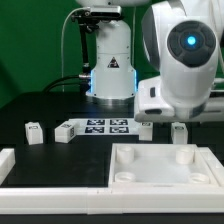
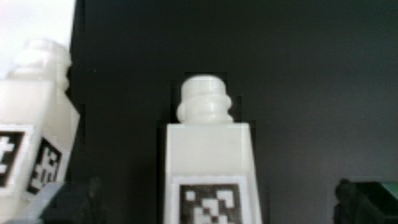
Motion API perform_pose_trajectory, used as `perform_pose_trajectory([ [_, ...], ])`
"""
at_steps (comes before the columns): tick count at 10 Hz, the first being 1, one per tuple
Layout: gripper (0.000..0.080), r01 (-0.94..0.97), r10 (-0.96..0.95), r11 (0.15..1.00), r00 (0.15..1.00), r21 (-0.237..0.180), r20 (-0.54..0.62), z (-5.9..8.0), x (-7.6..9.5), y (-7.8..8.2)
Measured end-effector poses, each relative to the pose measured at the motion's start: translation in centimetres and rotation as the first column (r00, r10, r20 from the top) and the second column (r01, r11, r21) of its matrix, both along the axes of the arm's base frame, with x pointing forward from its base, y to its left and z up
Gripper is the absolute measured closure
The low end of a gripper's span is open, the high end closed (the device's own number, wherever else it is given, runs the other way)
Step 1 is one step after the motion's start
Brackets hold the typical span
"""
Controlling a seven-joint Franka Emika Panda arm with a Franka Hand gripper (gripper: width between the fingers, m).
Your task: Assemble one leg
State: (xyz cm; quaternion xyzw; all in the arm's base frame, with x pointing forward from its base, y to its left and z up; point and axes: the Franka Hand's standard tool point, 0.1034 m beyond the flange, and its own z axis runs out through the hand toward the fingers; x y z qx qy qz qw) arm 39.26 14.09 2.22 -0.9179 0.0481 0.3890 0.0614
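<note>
1. Hovering low over the dark surface (image 2: 302, 80), the end effector (image 2: 217, 200) is spread wide and grips nothing. In the wrist view only its dark fingertips (image 2: 365, 195) show, one on each side.
2. The leg (image 2: 210, 150) lies straight ahead of the end effector, centred in the gap and touching neither finger.
3. Its long axis runs directly away from the end effector, with the tagged end nearest and the rounded knob (image 2: 208, 98) farthest. The fingers flank its narrow sides, so closing across it looks well lined up once they drop further.
4. A second leg (image 2: 32, 120) lies just beside the first and roughly parallel, on the side of one fingertip. That finger has little room and could nudge it on the way down.
5. In the exterior view the end effector (image 1: 179, 127) sits just behind the tray (image 1: 165, 182). The marker board (image 1: 105, 126) is off to the exterior view's left, and a far leg (image 1: 35, 130) lies well beyond it.
</note>
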Motion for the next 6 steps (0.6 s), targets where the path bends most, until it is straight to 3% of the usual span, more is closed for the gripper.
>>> perform_pose_trajectory([
  [6,0.0150,0.003,-0.003,1.000,1.000,0.000,0.007,-1.04,-0.43,0.02],
])
